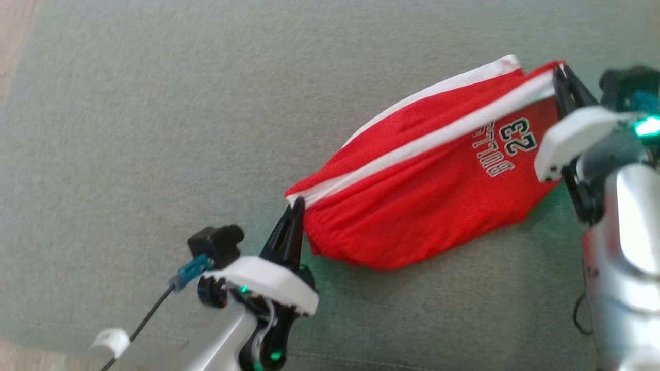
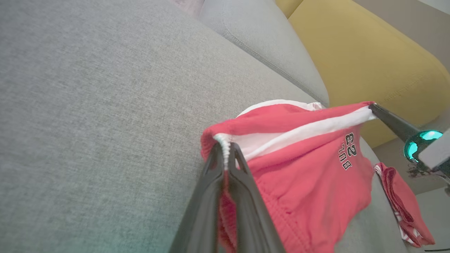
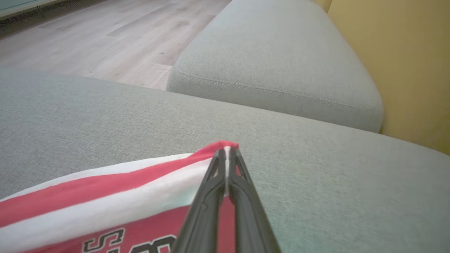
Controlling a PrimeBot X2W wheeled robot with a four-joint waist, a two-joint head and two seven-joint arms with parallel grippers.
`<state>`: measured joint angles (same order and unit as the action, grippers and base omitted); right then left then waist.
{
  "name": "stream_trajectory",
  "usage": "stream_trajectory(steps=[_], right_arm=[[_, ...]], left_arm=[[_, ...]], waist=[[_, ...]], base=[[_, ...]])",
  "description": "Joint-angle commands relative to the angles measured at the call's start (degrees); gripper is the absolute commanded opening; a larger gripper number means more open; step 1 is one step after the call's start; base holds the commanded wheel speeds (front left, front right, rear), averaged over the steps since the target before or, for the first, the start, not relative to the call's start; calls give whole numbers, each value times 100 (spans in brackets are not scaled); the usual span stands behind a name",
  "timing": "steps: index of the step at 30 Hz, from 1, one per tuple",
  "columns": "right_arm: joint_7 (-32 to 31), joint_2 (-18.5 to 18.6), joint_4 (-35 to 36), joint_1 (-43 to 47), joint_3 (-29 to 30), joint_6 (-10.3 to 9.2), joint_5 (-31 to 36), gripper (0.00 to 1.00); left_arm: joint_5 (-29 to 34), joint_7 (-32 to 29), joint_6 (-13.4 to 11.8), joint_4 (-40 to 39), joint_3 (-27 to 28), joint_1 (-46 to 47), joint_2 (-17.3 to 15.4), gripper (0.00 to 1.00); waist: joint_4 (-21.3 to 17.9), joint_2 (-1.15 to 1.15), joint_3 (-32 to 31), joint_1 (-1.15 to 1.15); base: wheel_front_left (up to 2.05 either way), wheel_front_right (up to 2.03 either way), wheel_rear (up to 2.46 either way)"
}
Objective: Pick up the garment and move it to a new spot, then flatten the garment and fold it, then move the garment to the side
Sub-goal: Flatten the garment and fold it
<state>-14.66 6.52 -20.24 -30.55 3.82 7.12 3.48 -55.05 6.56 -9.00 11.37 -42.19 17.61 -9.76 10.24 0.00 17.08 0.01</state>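
Garment [image 1: 412, 206] printed "BULLS 23", left pincer [image 1: 297, 204], right pincer [image 1: 560, 73] clamping its ends

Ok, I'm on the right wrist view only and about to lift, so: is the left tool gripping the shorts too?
Observer: Yes, the left tool is shut on the shorts, at the far end of the same white stripe.
Operator: Is the stripe taut between them?
Observer: Nearly straight up to the right tool; the red fabric sags below it.
Operator: Anything else nearby?
Observer: A second red garment lies beyond the right tool, by the cushion's edge.
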Motion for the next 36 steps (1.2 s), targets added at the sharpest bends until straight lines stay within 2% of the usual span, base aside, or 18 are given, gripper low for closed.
stream_trajectory(steps=[1,10,11,12,13,14,15,16,17,26,32,36], right_arm=[[-20,52,12,-318,-175,36,-55,0],[165,275,-1346,-1318,-386,36,-11,0],[212,284,-1447,-1373,-388,36,19,15],[282,287,-1535,-1422,-391,36,46,38],[370,279,-1613,-1463,-405,36,55,87],[459,266,-1687,-1500,-409,36,53,100],[544,251,-1760,-1533,-405,36,53,100],[615,238,-1833,-1561,-401,36,51,100],[686,228,-1901,-1585,-396,36,45,100],[1136,238,-2309,-1634,-471,36,-145,100],[1183,414,-2408,-1462,-733,36,-443,100],[933,690,-2517,-1219,-914,36,-667,100]], left_arm=[[-37,37,31,-58,219,250,38,0],[-9,192,180,480,201,717,349,0],[-2,214,183,519,203,747,362,0],[4,242,180,554,211,771,373,0],[8,267,177,586,218,788,383,0],[19,300,171,611,225,803,391,9],[45,335,171,627,221,817,393,38],[73,355,175,638,203,826,392,83],[87,369,173,644,194,824,393,100],[160,526,46,472,292,671,243,100],[293,648,-153,79,425,279,-128,100],[445,708,-372,-256,545,-23,-443,100]], waist=[[173,0,176,-1],[340,0,404,-1],[344,0,406,-1],[344,0,406,-1],[340,0,400,-1],[331,0,389,-1],[319,0,371,-1],[306,0,350,-1],[292,0,326,-1],[174,0,5,-1],[136,0,-321,-1],[184,0,-493,-1]], base=[[0,0,0],[0,0,0],[0,0,0],[0,0,0],[0,0,0],[0,0,0],[0,0,0],[0,0,0],[0,0,0],[0,0,0],[0,0,0],[0,0,0]])
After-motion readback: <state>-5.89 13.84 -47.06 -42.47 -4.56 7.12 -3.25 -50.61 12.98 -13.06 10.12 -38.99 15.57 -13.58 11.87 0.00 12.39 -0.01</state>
